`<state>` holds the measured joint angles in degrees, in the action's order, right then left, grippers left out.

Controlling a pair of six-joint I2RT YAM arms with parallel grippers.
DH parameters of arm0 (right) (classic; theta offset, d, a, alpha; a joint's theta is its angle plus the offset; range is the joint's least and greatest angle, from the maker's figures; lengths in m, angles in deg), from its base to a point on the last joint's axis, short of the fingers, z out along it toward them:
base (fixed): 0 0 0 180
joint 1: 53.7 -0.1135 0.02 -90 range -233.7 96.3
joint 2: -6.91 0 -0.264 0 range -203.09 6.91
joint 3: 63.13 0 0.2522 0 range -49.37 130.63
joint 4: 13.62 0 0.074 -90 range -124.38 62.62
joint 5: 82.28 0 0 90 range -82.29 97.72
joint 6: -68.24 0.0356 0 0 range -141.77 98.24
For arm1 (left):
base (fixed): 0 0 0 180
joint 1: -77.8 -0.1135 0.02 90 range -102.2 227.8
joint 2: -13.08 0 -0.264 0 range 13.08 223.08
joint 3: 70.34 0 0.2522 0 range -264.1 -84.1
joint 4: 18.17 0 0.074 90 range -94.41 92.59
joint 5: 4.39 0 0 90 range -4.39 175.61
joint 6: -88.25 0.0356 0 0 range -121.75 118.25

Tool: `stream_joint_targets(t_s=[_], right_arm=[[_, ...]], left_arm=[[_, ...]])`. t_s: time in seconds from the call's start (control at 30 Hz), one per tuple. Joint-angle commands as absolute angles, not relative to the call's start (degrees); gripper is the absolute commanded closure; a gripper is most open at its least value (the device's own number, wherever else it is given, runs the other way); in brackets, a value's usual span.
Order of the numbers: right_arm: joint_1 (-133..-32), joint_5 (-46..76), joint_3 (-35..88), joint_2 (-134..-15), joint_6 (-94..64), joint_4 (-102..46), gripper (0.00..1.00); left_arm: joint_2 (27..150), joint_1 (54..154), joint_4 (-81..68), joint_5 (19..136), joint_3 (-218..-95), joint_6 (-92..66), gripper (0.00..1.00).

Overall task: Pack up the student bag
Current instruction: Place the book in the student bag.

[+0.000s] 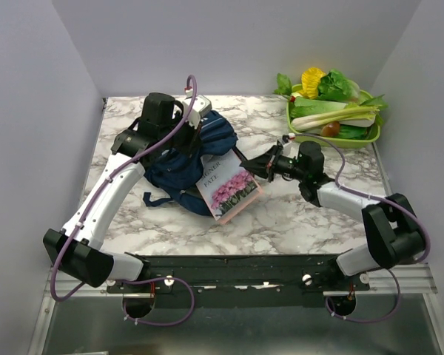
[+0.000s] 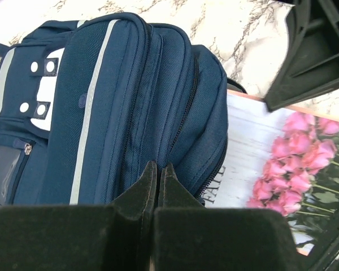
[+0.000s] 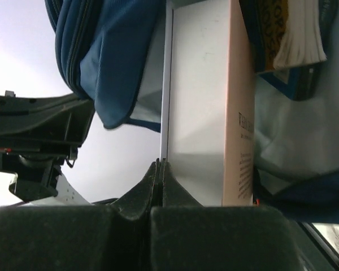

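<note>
The book (image 1: pixel 229 188) sat partway in the student bag (image 1: pixel 220 137).
Right gripper (image 3: pixel 159 167) pinched its edge; left gripper (image 2: pixel 159 170) closed, bag at its tips.

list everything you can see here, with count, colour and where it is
student bag: 1, navy with a grey stripe, lying mid-table
book: 1, pink flowers on the cover, partly in the bag's opening
second book: 1, pale pages, seemingly inside the bag
tray: 1, green, far right corner
vegetables: a pile, green, white and yellow, in the tray
table: 1, white marble pattern
left gripper: 1, black, shut, tips against the bag
right gripper: 1, black, shut, tips at the book's edge
</note>
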<state>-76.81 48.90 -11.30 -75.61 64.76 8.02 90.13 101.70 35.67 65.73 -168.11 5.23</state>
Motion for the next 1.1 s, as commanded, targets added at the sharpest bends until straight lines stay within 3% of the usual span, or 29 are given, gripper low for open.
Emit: stream_joint_targets(t_s=[0.0, 0.4, 0.73, 0.87, 0.9, 0.93, 1.03, 1.07], right_arm=[[-79.5, 45.4, -6.3, -80.8, 68.4, 16.7, 0.99], [-80.9, 31.4, 0.3, -92.7, 68.9, 14.2, 0.99], [-85.7, 15.1, 9.3, -95.6, 58.9, 2.7, 0.99], [-87.3, 16.2, 14.9, -96.7, 53.5, -5.6, 0.99], [-87.4, 15.7, 14.8, -95.1, 50.3, -7.7, 0.93], [-87.4, 14.9, 14.3, -94.0, 49.0, -11.7, 0.75], [-87.1, 10.0, 10.9, -87.6, 43.3, -17.5, 0.5], [-86.9, 9.4, 10.1, -86.2, 41.4, -18.0, 0.47]], left_arm=[[87.1, 102.8, 27.9, 58.0, -175.4, 3.3, 1.0], [86.1, 103.6, 30.6, 52.5, -177.9, -1.1, 1.0], [85.5, 103.9, 30.6, 50.8, -176.1, -3.9, 1.0], [85.8, 103.9, 30.4, 51.4, -175.9, -3.7, 1.0], [85.8, 103.9, 30.6, 51.9, -175.9, -3.3, 1.0], [85.7, 103.9, 30.7, 52.0, -175.8, -3.0, 1.0], [85.4, 103.9, 30.9, 52.8, -174.5, -2.1, 1.0], [85.4, 103.9, 30.8, 52.9, -174.3, -2.1, 1.0]])
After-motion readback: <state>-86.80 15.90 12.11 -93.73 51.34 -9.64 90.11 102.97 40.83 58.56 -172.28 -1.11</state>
